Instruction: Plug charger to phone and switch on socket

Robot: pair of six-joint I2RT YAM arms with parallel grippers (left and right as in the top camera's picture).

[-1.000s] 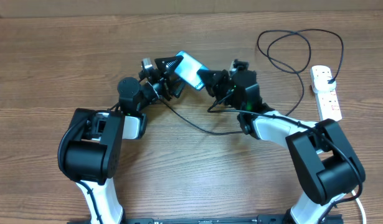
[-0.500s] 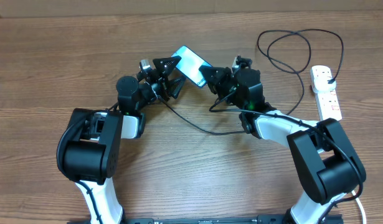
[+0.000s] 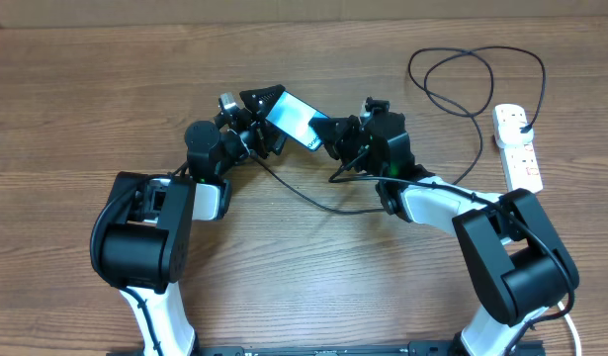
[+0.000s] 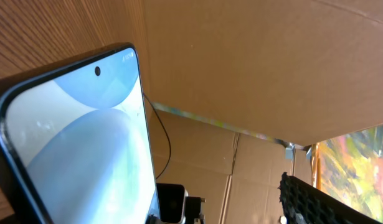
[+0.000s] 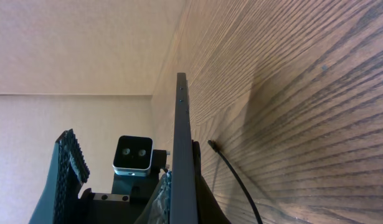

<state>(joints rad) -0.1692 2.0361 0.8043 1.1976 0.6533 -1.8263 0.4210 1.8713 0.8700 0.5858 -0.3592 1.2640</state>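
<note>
Between the two arms, the charger [image 5: 233, 174] is laid across the counter [image 3: 86, 99], its small tip resting on the wood near the phone [image 3: 292, 117]. Just beyond, the phone is held screen up, clamped at one end by the right pincer [image 3: 326, 132]. The left pincer [image 3: 259, 104] is spread wide at the other end. Both arms are bent inward. Far right, the socket [image 3: 516, 148] is seen, a white plug seated in it.
</note>
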